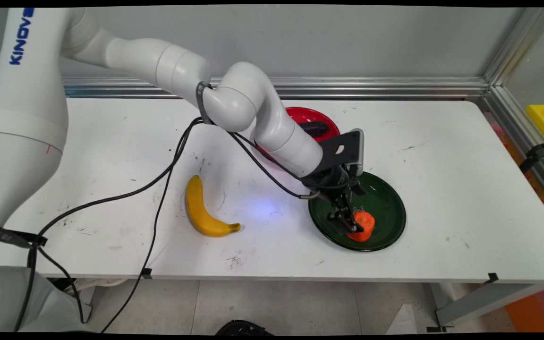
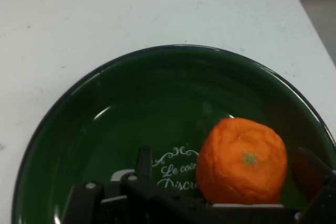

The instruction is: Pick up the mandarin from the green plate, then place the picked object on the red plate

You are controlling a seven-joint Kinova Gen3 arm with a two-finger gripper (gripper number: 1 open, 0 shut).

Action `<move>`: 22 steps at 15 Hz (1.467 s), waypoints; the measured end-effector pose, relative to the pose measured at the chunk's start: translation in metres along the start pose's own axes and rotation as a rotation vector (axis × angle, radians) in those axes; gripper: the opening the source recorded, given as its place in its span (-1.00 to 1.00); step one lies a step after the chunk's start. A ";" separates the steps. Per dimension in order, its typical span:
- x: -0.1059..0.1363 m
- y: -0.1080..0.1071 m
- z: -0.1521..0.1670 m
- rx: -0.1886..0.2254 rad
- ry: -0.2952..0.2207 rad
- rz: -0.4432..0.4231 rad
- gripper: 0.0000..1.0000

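Down in the green plate (image 1: 385,198) sits my gripper (image 1: 347,225), its fingers spread on either side of the orange (image 1: 362,225) but not squeezing it yet. I think closing on it comes next. Left lies a banana (image 1: 202,208); behind, a red plate (image 1: 306,115).

1. An orange (image 2: 242,162) sits in a green plate (image 2: 157,87) beside white lettering (image 2: 173,171)
2. The tool's (image 2: 231,203) black linkage reaches up around the orange
3. White counter (image 2: 105,14) beyond
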 end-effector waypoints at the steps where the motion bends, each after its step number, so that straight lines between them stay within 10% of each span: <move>1: 0.000 0.000 0.002 -0.004 -0.002 0.002 1.00; 8: -0.003 0.002 0.012 -0.030 -0.014 0.013 1.00; 9: -0.003 0.002 0.012 -0.034 -0.014 0.013 -1.00; 22: 0.006 -0.021 -0.040 -0.039 0.030 -0.011 -1.00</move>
